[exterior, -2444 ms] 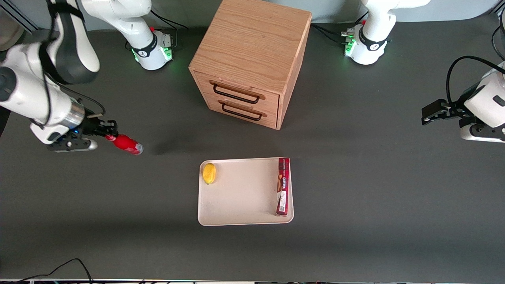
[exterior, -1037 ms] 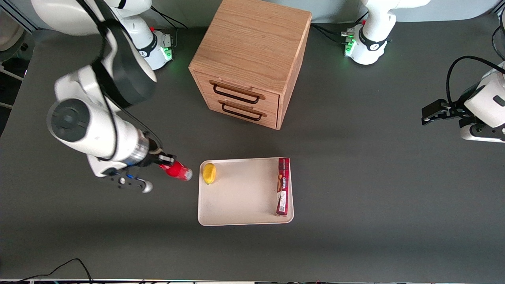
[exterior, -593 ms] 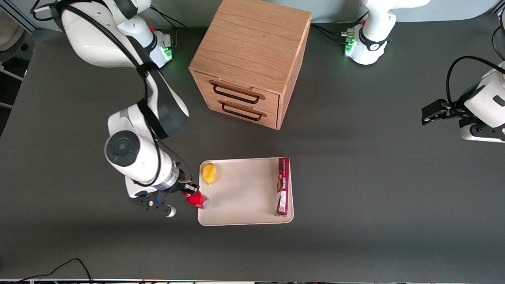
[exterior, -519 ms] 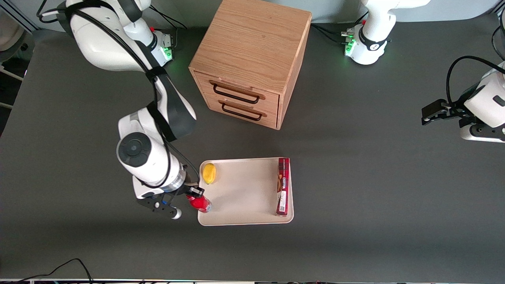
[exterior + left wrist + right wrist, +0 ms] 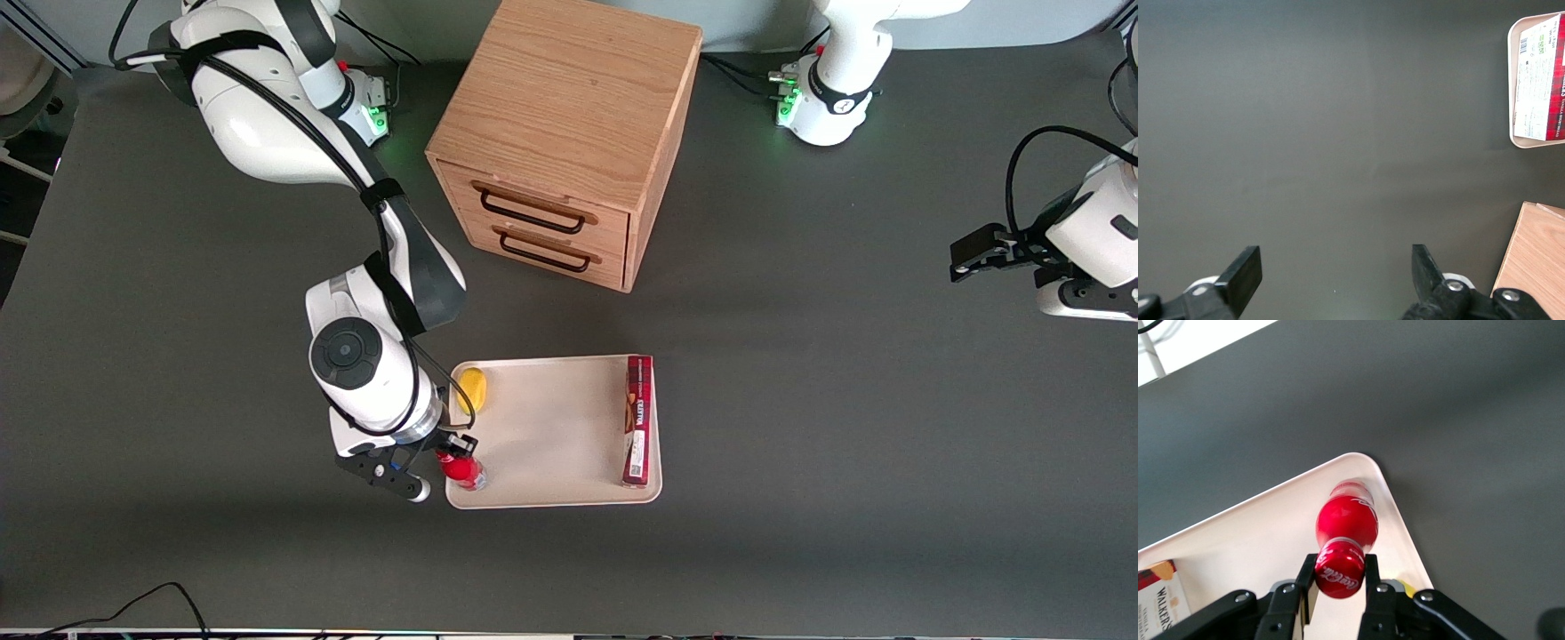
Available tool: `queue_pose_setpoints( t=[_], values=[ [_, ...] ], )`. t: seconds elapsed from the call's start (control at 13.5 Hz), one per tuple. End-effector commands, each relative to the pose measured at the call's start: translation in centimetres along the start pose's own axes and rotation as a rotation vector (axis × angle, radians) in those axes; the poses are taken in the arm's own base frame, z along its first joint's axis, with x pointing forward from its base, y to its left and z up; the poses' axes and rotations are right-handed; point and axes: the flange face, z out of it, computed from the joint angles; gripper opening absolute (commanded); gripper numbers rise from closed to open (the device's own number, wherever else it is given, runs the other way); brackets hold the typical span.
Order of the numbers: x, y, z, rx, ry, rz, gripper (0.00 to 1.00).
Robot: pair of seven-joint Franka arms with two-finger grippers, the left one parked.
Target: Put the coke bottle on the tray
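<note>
My right gripper (image 5: 456, 447) is shut on the red cap of the coke bottle (image 5: 465, 469), a small red bottle hanging over the tray's corner nearest the front camera at the working arm's end. In the right wrist view the gripper (image 5: 1339, 577) has one black finger on each side of the cap, and the bottle (image 5: 1346, 520) points down at the cream-white tray (image 5: 1271, 540). I cannot tell whether its base touches the tray. The tray (image 5: 542, 444) lies in front of the drawer cabinet.
A yellow lemon (image 5: 473, 388) lies in the tray's corner nearer the cabinet. A long flat red box (image 5: 637, 420) lies along the tray's edge toward the parked arm; it also shows in the left wrist view (image 5: 1540, 79). The wooden two-drawer cabinet (image 5: 560, 133) stands farther from the front camera.
The right arm has carried the bottle from the working arm's end of the table over the tray's corner, and in the last half second moved a little farther over the tray.
</note>
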Motion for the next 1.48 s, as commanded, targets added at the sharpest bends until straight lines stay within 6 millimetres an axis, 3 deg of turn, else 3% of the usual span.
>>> queue_pose_setpoints(
  t=[0.0, 0.07, 0.15, 0.22, 0.44, 0.59, 0.74, 0.96, 1.19, 1.41],
  values=[
    [0.2, -0.8, -0.5, 0.001, 0.040, 0.021, 0.35],
    [0.2, -0.8, -0.4, -0.001, 0.039, 0.021, 0.56],
    [0.2, -0.8, -0.4, -0.001, 0.040, 0.021, 0.96],
    [0.2, -0.7, -0.4, -0.006, 0.045, 0.016, 1.00],
    [0.3, 0.0, -2.2, -0.026, 0.030, 0.006, 1.00],
    [-0.5, 1.6, -5.7, -0.070, -0.031, -0.050, 1.00],
    [-1.0, 5.4, -9.4, -0.080, -0.090, -0.106, 1.00],
    [-2.7, 13.6, -16.3, -0.110, -0.159, -0.233, 1.00],
    [-2.8, 21.8, -23.3, -0.067, -0.233, -0.323, 1.00],
    [-3.8, 28.6, -27.9, -0.037, -0.190, -0.361, 1.00]
  ],
)
